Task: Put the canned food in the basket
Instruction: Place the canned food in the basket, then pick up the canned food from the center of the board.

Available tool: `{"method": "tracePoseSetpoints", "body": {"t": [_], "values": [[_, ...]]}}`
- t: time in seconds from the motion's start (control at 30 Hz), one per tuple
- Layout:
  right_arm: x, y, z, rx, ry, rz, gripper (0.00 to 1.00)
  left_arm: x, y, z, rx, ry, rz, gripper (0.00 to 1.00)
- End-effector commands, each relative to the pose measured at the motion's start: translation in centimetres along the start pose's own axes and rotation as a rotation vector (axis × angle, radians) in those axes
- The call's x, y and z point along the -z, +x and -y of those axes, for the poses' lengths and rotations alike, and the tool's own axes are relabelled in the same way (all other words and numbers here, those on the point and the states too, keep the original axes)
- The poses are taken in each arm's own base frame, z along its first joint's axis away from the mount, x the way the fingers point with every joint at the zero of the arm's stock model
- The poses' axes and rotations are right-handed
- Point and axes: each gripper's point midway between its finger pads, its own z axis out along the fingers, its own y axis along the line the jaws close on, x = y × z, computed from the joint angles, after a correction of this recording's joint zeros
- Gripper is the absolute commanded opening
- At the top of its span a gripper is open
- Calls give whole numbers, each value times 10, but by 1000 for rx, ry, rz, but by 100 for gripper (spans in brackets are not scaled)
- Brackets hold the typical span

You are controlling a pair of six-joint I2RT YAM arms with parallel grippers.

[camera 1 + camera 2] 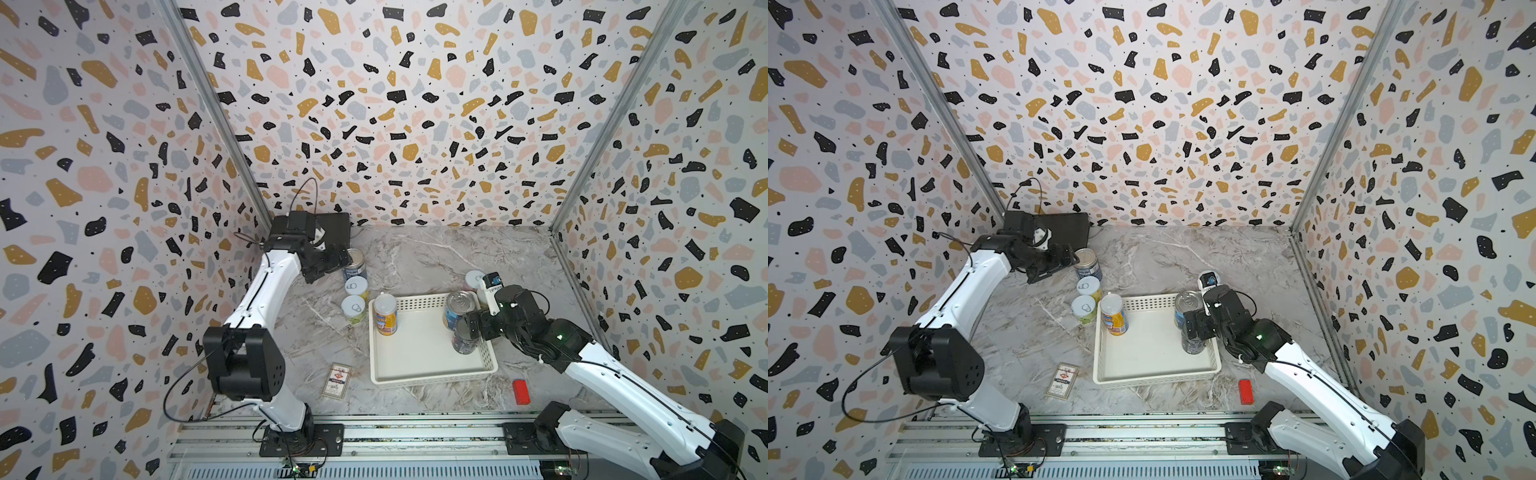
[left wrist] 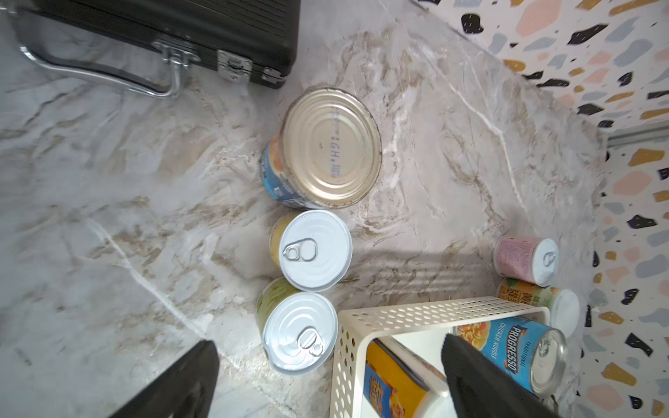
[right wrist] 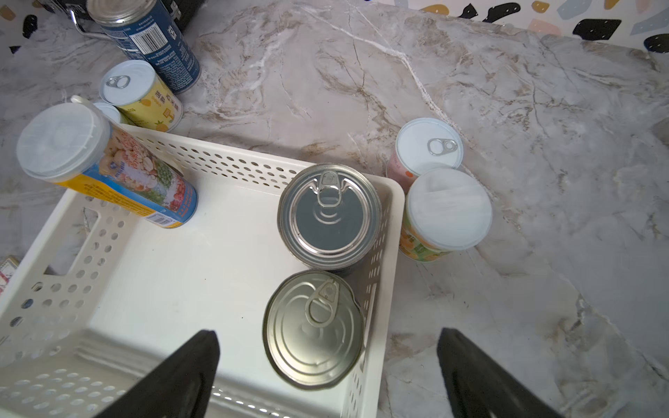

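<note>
The white basket (image 1: pixel 415 357) holds three cans: a yellow-labelled one (image 1: pixel 385 313) in its far left corner and two metal-topped blue ones (image 1: pixel 459 309) (image 3: pixel 313 327) along its right wall. My right gripper (image 3: pixel 327 338) hangs open just above the nearer blue can, its fingers apart on either side, gripping nothing. Outside, a blue can (image 2: pixel 331 148) and two pale-topped cans (image 2: pixel 315 249) (image 2: pixel 300 331) stand in a row left of the basket. A pink can (image 3: pixel 429 148) and an orange-green one (image 3: pixel 447 210) stand by its far right corner. My left gripper (image 1: pixel 328 266) is open beside the row's blue can.
A black briefcase (image 1: pixel 332 226) lies at the back left behind the left arm. A flat card box (image 1: pixel 337 380) lies near the front, left of the basket. A small red block (image 1: pixel 520 391) stands at the front right. Patterned walls close three sides.
</note>
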Motion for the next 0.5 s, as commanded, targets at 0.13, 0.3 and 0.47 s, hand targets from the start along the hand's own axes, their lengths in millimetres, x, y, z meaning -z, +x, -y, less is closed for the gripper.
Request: {"method": "tracePoseSetpoints", "body": {"t": [0.13,0.3,0.47], "values": [[7,1,-5,-16,-31,-12,100,-20,-28,-16,-124,-220,-31,100],[14,-1,-4,-21,-38,12,100,-36,-32,-12,-150,-206,-54,100],[16,-1,-5,-22,-45,11,100,-47,-30,2,-215,-198,-73,100]]}}
